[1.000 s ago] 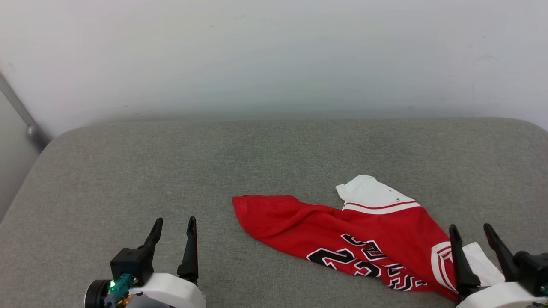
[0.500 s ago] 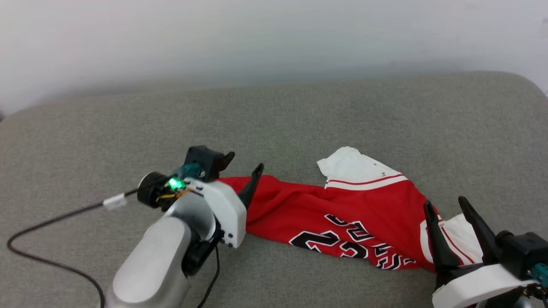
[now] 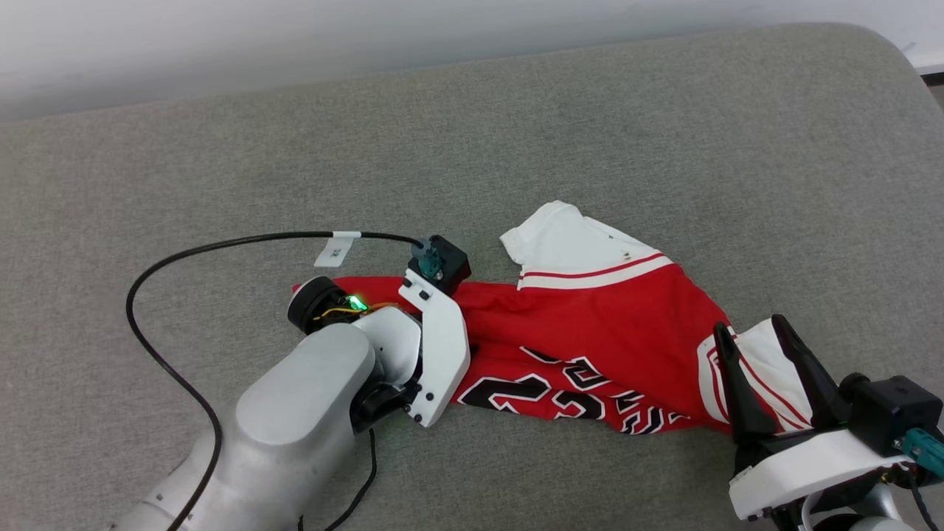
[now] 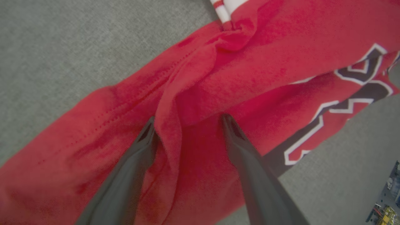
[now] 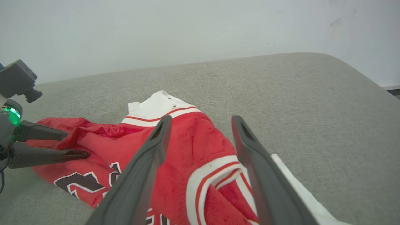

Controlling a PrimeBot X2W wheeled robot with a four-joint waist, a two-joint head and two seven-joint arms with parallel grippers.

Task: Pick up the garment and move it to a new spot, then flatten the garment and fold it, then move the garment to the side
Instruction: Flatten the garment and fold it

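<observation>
Newly arrived, the left gripper (image 4: 187, 120) is straddling a fold of the garment (image 3: 605, 324), jaws spread. The right gripper (image 3: 748, 324) is hovering agape. A cable (image 3: 184, 254) is looping alongside. The creased numerals are showing a "2".

My left arm (image 3: 310, 398) stretches forward and inward across my front, the pale forearm slanting up the head view. Its wrist is bent so that my left hand (image 4: 188, 118) points downward, its two dark fingers (image 4: 131, 175) spread wide apart. My right hand (image 3: 751, 324) sits low at my right side on its white wrist, fingers aimed forward and a little to the left, spread just as wide and gripping nothing.
</observation>
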